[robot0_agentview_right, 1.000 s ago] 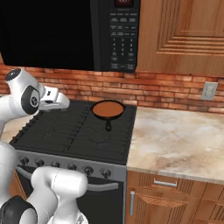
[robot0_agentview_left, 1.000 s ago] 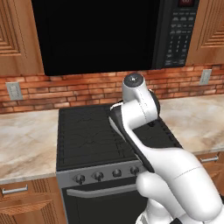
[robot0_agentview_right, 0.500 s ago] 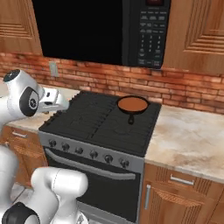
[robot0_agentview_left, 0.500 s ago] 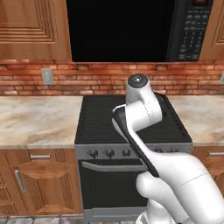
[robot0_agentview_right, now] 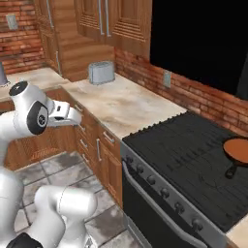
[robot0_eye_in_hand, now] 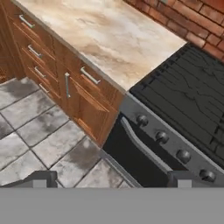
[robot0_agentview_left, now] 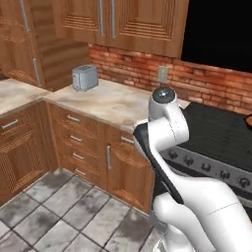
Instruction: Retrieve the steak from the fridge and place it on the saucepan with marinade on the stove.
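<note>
Nothing seemed done yet: the wide-open, empty gripper (robot0_eye_in_hand: pixel 111 179) hung left of the black stove (robot0_agentview_right: pixel 193 164), where the small black saucepan (robot0_agentview_right: pixel 238 150) of reddish-brown marinade (robot0_agentview_right: pixel 239 147) waited steakless.

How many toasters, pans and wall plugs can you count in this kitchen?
toaster: 1
saucepan: 1
wall outlets: 3
Total: 5
</note>
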### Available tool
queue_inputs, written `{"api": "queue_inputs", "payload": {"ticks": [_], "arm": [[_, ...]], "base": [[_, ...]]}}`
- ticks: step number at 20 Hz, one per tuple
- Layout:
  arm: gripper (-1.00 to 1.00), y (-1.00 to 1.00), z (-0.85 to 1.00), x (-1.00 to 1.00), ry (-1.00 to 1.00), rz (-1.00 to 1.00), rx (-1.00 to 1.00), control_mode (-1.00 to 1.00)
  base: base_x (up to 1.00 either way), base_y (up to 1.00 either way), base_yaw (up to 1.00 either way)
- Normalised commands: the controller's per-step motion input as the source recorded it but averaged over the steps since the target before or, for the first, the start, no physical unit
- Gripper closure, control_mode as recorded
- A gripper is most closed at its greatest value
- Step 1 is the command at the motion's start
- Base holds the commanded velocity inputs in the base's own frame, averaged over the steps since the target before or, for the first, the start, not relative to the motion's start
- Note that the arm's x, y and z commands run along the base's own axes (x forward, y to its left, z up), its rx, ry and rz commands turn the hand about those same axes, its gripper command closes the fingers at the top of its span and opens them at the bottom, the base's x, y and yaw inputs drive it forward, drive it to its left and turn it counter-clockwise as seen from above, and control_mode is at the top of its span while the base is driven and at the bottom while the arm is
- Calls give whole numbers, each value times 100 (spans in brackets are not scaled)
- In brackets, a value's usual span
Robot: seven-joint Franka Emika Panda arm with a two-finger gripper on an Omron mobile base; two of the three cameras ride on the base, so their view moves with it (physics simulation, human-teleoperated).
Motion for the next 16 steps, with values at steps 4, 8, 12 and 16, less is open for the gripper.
{"api": "queue_inputs", "payload": {"ticks": [4, 8, 12, 16], "arm": [[-100, 0, 0, 0, 0, 0, 0, 100], [-100, 0, 0, 0, 0, 0, 0, 100], [-100, 0, 0, 0, 0, 0, 0, 100], [-100, 0, 0, 0, 0, 0, 0, 100]], "base": [[0, 4, 97], [0, 1, 99], [0, 0, 100], [0, 0, 100]]}}
